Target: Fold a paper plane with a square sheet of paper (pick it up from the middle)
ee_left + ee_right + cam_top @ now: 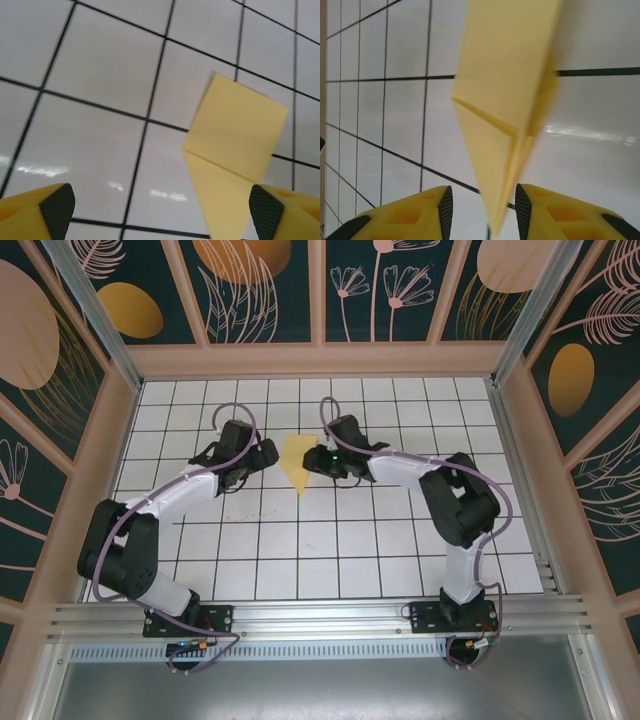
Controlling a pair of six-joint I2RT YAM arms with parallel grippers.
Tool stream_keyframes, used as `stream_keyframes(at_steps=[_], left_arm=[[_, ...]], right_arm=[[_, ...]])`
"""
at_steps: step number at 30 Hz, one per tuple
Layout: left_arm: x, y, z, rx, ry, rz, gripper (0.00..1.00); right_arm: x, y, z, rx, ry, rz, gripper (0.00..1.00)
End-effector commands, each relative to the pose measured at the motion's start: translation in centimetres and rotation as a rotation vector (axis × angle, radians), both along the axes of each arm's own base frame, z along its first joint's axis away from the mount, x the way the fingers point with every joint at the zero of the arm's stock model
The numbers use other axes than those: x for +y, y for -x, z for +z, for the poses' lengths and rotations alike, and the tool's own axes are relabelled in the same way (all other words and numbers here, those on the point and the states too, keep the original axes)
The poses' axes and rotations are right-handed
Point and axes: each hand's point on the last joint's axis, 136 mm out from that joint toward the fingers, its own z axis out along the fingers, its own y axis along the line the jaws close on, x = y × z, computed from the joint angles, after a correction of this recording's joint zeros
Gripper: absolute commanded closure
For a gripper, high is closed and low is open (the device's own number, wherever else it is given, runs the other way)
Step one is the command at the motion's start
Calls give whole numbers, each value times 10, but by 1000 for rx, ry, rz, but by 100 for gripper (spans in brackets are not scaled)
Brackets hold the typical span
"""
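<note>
Spanning the view, the gridded table [330,560] carried the paper plane [296,462] near its middle, between both grippers. The left gripper [160,205] stood wide apart, clear of it. The right gripper [482,207] straddled its narrow end; whether it pinched was unclear. A loose pinch could let the folds slip or spring open.

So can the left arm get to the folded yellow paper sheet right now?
Probably yes. The left tool is wide open, and the folded yellow paper sheet is just ahead of it, slightly to one side, with nothing in between. The right tool has its fingers either side of the paper too, though.
</note>
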Motion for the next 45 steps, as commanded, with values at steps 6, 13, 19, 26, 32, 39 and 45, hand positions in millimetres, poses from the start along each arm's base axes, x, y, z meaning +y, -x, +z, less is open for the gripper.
stream_keyframes(at_steps=[6,13,19,26,32,39,45], left_arm=[[35,5,7,-66,49,127,5],[37,5,10,-85,56,130,5],[33,4,11,-90,68,108,3],[25,7,12,-99,107,73,1],[15,7,10,-91,152,37,2],[7,6,7,-88,200,18,1],[3,7,4,-75,213,4,1]], right_arm=[[35,5,-27,73,88,91,60],[42,17,-46,113,154,179,60],[12,38,-69,122,288,387,60],[-60,22,-53,50,415,407,60],[-60,-7,-5,-47,326,182,56],[-32,-26,-2,-26,240,-6,55],[-7,-47,-27,18,277,-3,55]])
